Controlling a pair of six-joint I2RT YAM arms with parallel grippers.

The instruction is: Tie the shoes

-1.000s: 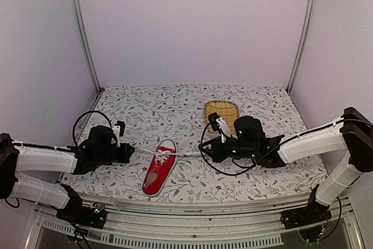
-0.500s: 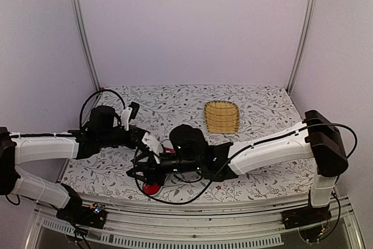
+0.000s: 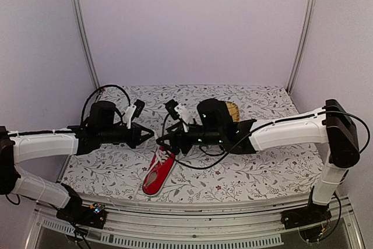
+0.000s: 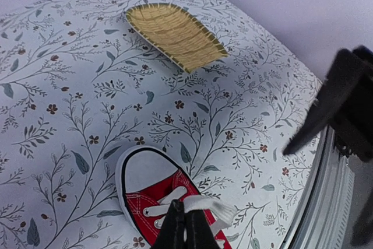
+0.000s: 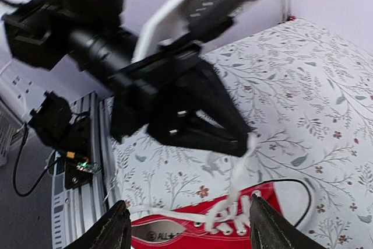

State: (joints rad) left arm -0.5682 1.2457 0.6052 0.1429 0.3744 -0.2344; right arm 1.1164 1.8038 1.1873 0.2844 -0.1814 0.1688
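Left claw [image 4: 182,227]: mine, clenched on one white lace [image 4: 204,205], pinched right at the tips and held up over the shoe [image 4: 152,205]. The shoe is a red sneaker sitting flat on its sole near the front edge of the counter [image 3: 262,173], left of the middle, toe toward the back right corner. Right claw [image 3: 162,141]: mine, released, fingers spread wide with nothing in them, hovering just beside the left claw above the laced part.

Risks, as I judge them:
- My grip on the lace is thin, so a sideways tug could pull it out and I'd have to pick it up again.
- The shoe looks light and nothing pins it down. If I pull hard it may skid or tip instead of the lace tightening.
- My two claws are nearly touching. Closing the right one on the lace could knock the left or miss the strand.
- The black cable [image 3: 195,165] off my right arm droops near the shoe and could catch on it.

The yellow basket [image 3: 232,109] is near the back edge, right of the middle, well apart from the shoe and partly hidden behind my right arm.

The counter is covered with a white cloth [image 3: 116,173] printed with leaves and small flowers. It looks soft and could bunch if the shoe drags. The walls [image 3: 192,27] are plain pale lilac, with metal posts [image 3: 81,33] at the back corners.
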